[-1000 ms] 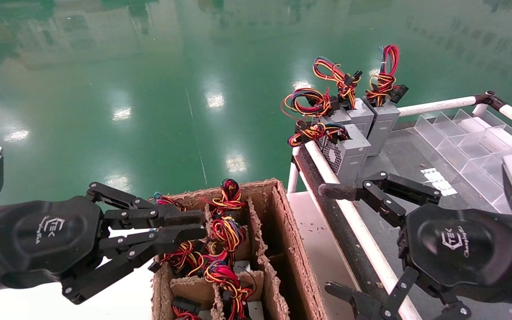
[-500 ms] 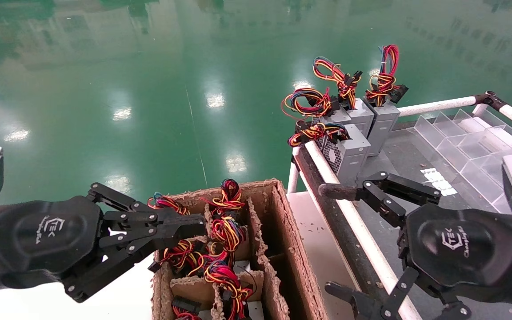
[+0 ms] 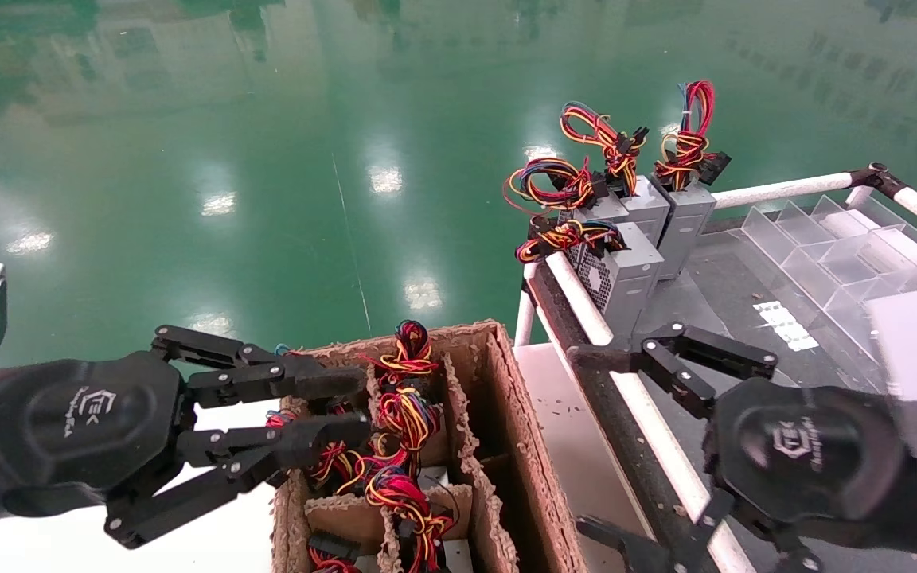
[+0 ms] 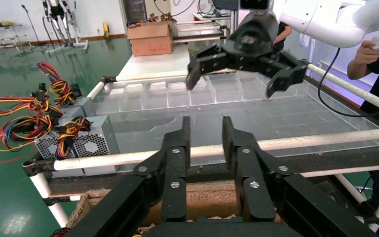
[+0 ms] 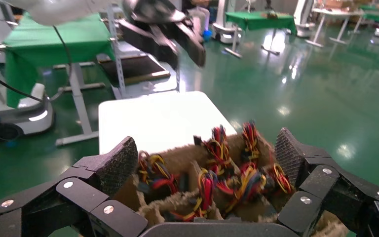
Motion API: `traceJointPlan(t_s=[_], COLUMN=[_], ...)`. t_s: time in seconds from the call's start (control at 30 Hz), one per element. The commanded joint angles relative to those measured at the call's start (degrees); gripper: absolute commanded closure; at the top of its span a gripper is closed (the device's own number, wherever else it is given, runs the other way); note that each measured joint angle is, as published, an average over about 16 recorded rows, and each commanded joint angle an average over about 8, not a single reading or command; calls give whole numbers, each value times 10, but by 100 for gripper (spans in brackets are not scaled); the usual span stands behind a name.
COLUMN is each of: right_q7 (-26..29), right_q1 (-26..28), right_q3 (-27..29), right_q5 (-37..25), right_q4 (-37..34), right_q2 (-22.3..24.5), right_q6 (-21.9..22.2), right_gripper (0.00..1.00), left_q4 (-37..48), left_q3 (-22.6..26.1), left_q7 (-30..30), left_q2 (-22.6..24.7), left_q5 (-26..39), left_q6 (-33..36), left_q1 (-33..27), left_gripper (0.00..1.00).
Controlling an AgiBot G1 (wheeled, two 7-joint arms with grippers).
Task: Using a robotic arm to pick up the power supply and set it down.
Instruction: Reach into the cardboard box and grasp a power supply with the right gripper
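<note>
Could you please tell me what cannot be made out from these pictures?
- Head view: bodies of the power supplies in the cardboard box are hidden under wire bundles and dividers.
- Head view: the box's near end is cut off by the frame edge.
- Head view: the right hand has its lower fingers cut off.
- Right wrist view: the left hand is blurred.

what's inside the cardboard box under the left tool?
Inside the cardboard box, between cardboard dividers, sit bundles of red, yellow and black wires. The units beneath them are mostly hidden. The left tool hovers slightly open over the far-left cell.
</note>
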Motion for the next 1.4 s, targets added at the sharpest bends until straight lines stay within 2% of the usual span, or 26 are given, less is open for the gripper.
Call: traceJointPlan(t_s=[0.03,0.3,0.73,0.97,1.4], right_q7=[0,12,17,25,4], right_q1=[2,21,35,56,149], right_q3=[-4,-32,-58,-100,-183], right_q5=[-13,-64,-91,-139,-245], right_q4=[-1,-31,-56,-102,-229], right_q2=[-1,-26,-62,-127,-241], right_q6=[6,24,18,28,-15], right_gripper=[0,0,0,0,0], left_q4=[0,0,0,0,0], left_q3=[0,0,0,0,0], left_q7=[0,0,0,0,0], left_q2=[0,0,0,0,0], left_q5=[0,0,0,0,0], left_q6=[0,0,0,0,0], left_q1=[0,0,0,0,0], left_gripper=[0,0,0,0,0])
